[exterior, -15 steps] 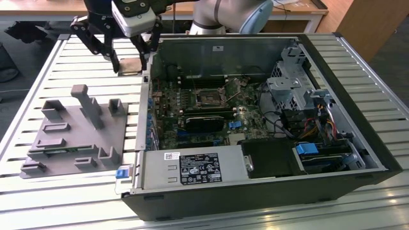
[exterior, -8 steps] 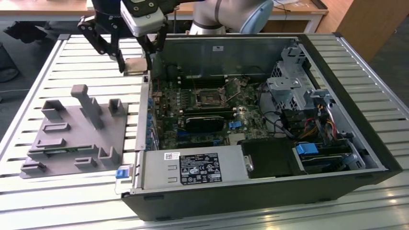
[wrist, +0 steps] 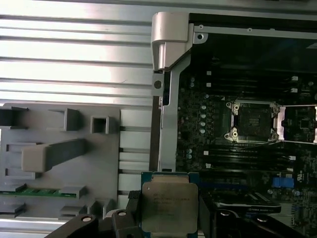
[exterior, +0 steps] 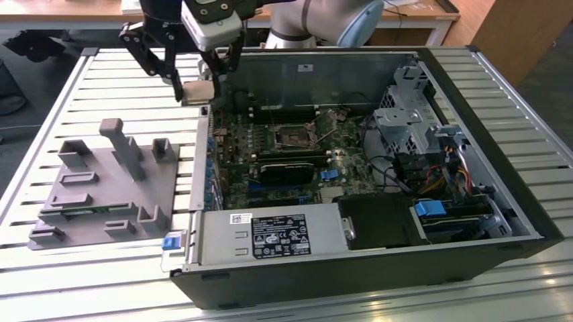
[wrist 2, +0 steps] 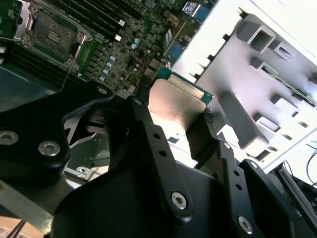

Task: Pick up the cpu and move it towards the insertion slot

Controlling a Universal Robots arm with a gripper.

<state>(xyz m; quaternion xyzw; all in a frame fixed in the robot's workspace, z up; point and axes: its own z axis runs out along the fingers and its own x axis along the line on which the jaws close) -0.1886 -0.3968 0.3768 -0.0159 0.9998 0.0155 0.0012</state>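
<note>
We are finding no print that we can read letter by letter. We are seeing a black label (exterior: 279, 236) carrying pale lines and small symbols on the power supply (exterior: 215, 243), with a small white label (exterior: 241, 218) just beside it. A white sticker (exterior: 305, 68) is sitting on the case wall (exterior: 268, 77). In the first wrist view, faint rows, perhaps engraved text, are crossing the cpu (wrist: 168, 206) on its metal top.

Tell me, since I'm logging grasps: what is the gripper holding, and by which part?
The gripper holds the cpu, clamped by two opposite side edges, with its flat metal top left bare in both wrist views.
</note>
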